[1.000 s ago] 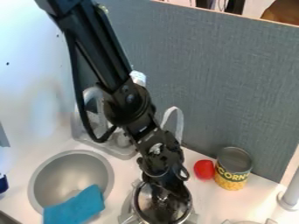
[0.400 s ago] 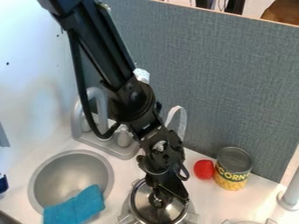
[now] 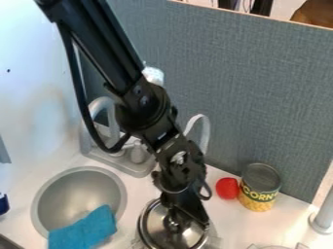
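The black gripper (image 3: 187,213) hangs down over the round metal lid (image 3: 155,224) at the bottom centre, close to the lid's knob (image 3: 172,223). Whether it touches the knob cannot be told. The lid is shiny with a dark rim and lies above the pale burner; what is beneath it is hidden. To the right of the gripper, a red round object (image 3: 227,188) stands beside a yellow-labelled corn can (image 3: 259,189).
At the lower left, a blue cloth (image 3: 83,229) lies over the edge of the grey sink bowl (image 3: 78,192). A grey faucet (image 3: 137,163) stands behind the bowl. A grey panel (image 3: 260,97) rises along the back, and a grey post (image 3: 323,219) stands at the right edge.
The lid has shifted a little to the left, and its knob has come into view. The arm has swung slightly right and then back left. The cloth, can and red object are unmoved.
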{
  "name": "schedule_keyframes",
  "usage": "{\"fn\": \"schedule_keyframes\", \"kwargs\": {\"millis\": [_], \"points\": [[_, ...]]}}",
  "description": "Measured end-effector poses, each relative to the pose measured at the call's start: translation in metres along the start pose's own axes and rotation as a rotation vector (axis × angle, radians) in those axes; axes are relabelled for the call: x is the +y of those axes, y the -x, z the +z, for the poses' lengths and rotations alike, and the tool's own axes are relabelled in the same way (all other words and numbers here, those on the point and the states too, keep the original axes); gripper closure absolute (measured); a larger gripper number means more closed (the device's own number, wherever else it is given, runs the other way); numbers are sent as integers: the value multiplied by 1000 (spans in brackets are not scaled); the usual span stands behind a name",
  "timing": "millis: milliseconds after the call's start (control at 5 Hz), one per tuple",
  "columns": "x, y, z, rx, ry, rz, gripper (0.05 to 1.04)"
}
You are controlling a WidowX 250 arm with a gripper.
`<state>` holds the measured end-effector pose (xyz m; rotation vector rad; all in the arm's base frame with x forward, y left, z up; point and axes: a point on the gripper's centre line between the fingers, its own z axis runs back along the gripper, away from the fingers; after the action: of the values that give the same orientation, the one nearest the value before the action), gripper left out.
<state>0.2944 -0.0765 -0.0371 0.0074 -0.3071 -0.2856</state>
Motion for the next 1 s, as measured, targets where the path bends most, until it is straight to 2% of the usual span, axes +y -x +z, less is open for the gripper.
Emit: {"fn": "schedule_keyframes", "kwargs": {"millis": [400, 600, 1000], "points": [[-37, -17, 6, -26, 32, -80, 776], [-62, -21, -7, 3, 45, -145, 776], [-103, -26, -18, 26, 60, -269, 776]]}}
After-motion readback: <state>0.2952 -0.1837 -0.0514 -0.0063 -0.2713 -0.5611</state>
